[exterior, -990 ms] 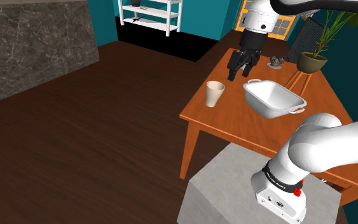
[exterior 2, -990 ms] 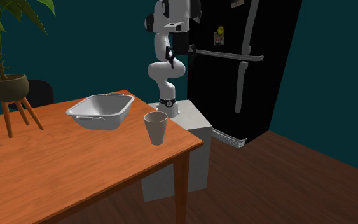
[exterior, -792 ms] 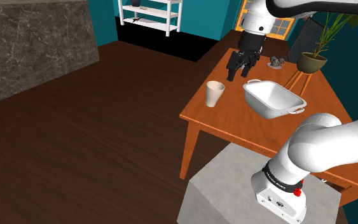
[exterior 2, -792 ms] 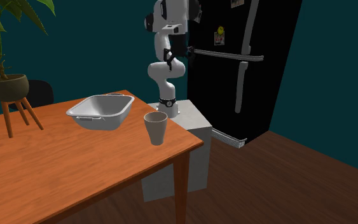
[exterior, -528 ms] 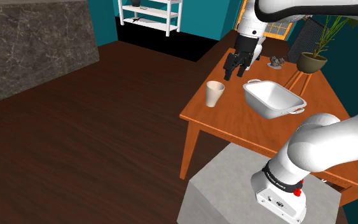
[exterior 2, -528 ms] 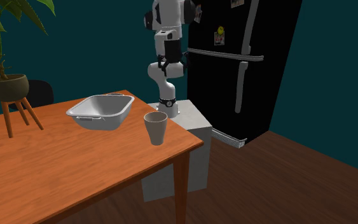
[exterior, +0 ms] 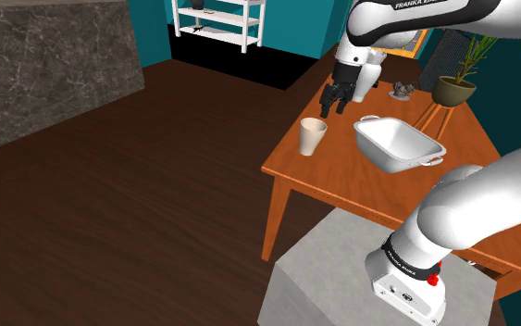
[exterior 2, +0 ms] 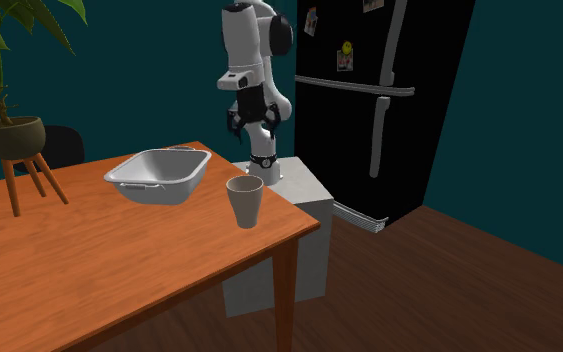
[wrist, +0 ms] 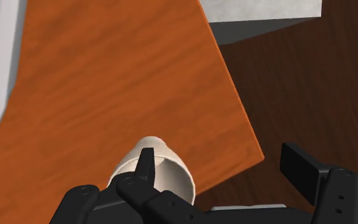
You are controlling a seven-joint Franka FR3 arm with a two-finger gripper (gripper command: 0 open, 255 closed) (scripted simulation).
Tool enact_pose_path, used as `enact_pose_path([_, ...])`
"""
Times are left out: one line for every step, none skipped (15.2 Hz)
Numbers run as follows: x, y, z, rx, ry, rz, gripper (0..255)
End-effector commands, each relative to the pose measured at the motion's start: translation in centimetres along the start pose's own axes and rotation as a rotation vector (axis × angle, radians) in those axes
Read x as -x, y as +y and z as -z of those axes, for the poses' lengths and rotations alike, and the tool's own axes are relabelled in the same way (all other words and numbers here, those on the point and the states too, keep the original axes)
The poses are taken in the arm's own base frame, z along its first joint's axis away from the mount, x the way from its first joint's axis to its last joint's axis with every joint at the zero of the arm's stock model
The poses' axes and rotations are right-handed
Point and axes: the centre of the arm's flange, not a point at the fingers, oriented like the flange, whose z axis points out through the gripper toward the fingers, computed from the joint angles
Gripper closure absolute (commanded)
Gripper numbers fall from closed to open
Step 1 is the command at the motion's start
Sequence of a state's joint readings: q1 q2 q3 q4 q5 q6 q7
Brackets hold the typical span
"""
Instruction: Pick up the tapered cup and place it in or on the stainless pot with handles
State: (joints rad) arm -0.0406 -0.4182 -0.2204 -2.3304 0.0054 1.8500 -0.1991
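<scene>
Orange-brown wood table point(exterior: 328, 174) carries the pale two-handled pot point(exterior: 399, 144) and, beside it near the edge and not touching it, the upright tapered cup point(exterior: 313, 136). The black gripper point(exterior: 329, 108) hangs above the cup, spread wide and empty. In the wrist view one finger point(wrist: 145, 164) overlaps the cup's rim, so centre the cup between both fingers before lowering

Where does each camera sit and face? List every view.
Shoulder view: behind the stand, looking down over the table; arm and gripper show.
Second exterior view: across the table, facing the arm and fridge; arm shows.
Wrist view: on the gripper, looking down onto the tapered cup; open fingers show.
Exterior views share tapered cup and white handled pot.
</scene>
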Motion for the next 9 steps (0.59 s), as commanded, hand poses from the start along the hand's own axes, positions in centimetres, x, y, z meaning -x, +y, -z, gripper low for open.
enact_pose_path([-1.8,2.4,-1.0,-0.005,-0.005,0.008,0])
enact_pose_path([-2.6,3.4,-1.5,-0.009,-0.007,0.012,0])
enact_pose_path([-3.4,4.3,-2.1,-0.012,-0.01,0.016,0])
enact_pose_path([-4.3,5.3,-2.6,-0.016,-0.012,0.019,0])
enact_pose_path([-5.1,6.2,-3.2,-0.019,-0.014,0.023,0])
enact_pose_path([-6.0,7.2,-3.7,-0.022,-0.017,0.027,0])
enact_pose_path([-6.8,8.1,-4.3,-0.026,-0.019,0.031,0])
enact_pose_path([-7.7,9.0,-4.8,-0.029,-0.022,0.034,0])
enact_pose_path([-8.5,9.9,-5.4,-0.033,-0.024,0.038,0])
